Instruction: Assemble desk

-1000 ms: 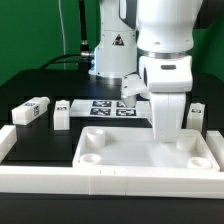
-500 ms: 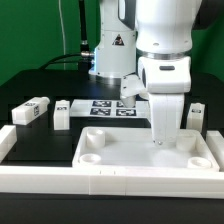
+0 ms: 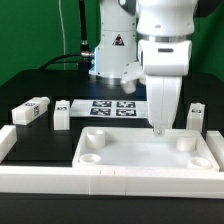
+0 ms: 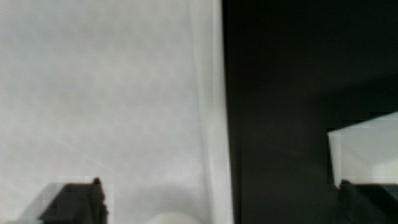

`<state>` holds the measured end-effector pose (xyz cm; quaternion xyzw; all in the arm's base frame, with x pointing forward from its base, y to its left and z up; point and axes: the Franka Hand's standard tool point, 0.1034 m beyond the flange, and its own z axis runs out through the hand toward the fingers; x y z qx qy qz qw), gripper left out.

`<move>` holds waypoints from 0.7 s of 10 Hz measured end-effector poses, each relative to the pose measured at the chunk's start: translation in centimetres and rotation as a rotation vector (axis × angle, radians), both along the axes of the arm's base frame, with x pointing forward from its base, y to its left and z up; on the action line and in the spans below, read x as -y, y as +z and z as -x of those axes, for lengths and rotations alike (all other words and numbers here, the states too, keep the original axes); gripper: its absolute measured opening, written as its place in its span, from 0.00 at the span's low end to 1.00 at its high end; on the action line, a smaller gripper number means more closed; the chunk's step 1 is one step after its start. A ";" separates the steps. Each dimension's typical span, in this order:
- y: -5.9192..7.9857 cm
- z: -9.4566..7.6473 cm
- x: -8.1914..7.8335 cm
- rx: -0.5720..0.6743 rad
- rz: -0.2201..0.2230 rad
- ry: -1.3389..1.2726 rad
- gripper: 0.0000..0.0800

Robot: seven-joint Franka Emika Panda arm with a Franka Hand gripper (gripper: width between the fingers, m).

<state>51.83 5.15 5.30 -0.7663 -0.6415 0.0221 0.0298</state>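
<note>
**White tabletop seated at the front rail, claw released over its far rim**

White plastic, tray-shaped, the tabletop [image 3: 140, 152] lies flat at the front of the black table [image 3: 60, 135], rim upward. Its near side is against the long white border rail [image 3: 100, 182]. Round sockets show in its corners.

Four white block legs stand loose, clear of the tabletop, one hidden behind the gripper in the exterior view. One leg [image 3: 33, 110] lies tilted at the exterior view's left. A second leg [image 3: 62, 115] stands upright just beside it. A third leg [image 3: 196, 115] stands beyond the tabletop's far corner at the exterior view's right. Each carries small black-and-white tags.

The gripper [image 3: 157, 130] points straight down over the tabletop's far rim, toward the exterior view's right. Whether it touches the rim cannot be told.

In the wrist view the pale tabletop surface [image 4: 107, 100] fills one side and the dark table the other. One dark finger [image 4: 73, 203] sits far off the centre line. The jaws stand spread apart, with nothing gripped between them.

The marker board [image 3: 112, 107] lies flat behind the tabletop, near the arm's base.
</note>
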 end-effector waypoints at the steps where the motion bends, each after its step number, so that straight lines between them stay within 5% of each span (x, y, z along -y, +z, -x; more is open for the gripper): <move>1: 1.2 -0.1 -0.6 0.014 0.007 -0.040 0.81; 7: 1.2 0.2 -0.8 0.012 0.011 -0.086 0.81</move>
